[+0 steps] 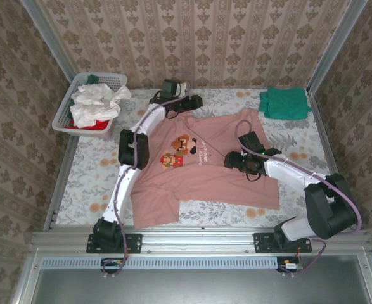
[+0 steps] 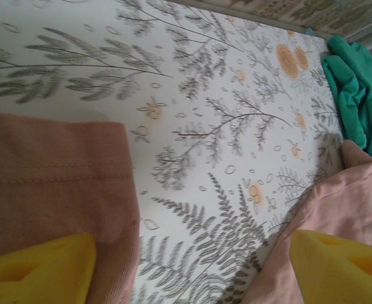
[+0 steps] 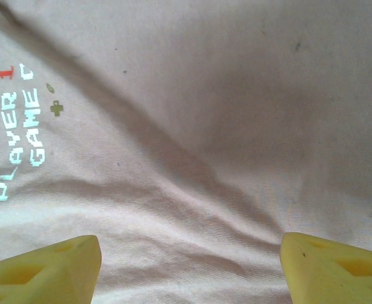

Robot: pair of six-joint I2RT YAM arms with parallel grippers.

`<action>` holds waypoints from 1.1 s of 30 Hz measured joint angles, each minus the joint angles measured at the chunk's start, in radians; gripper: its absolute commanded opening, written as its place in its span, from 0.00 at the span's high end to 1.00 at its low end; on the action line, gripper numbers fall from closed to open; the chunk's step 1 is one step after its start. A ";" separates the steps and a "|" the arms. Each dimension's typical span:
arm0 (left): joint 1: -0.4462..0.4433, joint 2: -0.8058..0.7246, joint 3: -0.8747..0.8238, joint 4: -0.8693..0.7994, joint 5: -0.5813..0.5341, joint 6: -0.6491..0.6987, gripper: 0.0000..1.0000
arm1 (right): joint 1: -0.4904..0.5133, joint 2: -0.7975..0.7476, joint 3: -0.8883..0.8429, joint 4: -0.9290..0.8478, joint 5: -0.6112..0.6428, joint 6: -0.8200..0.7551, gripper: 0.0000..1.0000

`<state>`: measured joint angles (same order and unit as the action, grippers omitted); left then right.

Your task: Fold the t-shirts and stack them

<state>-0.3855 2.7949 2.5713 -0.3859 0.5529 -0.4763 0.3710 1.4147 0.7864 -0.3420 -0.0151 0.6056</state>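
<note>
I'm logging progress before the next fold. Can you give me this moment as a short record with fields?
pink t-shirt: spread print-up on the table, wrinkled, not yet folded
teal t-shirt: folded, at the far right corner
basket: far left corner, holding white cloth over red cloth
left pincer: open, at the pink shirt's far edge, pink cloth under each finger
right pincer: open, over the pink shirt beside the printed lettering

"PLAYER 1 GAME" on pink t-shirt (image 3: 192, 126)
</note>
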 measured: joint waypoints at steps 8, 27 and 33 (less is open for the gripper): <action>0.116 -0.098 -0.072 -0.097 -0.107 0.100 0.16 | 0.000 -0.034 0.000 -0.002 0.000 0.000 0.23; 0.168 -0.057 -0.045 -0.034 -0.117 0.129 0.00 | -0.001 -0.109 -0.076 -0.004 0.011 -0.004 0.21; 0.177 -0.260 -0.232 -0.058 -0.205 0.161 0.00 | -0.002 -0.180 -0.077 -0.008 0.031 -0.041 0.07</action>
<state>-0.2089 2.5347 2.3390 -0.4442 0.3481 -0.3157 0.3691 1.2343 0.7090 -0.3500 0.0162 0.5648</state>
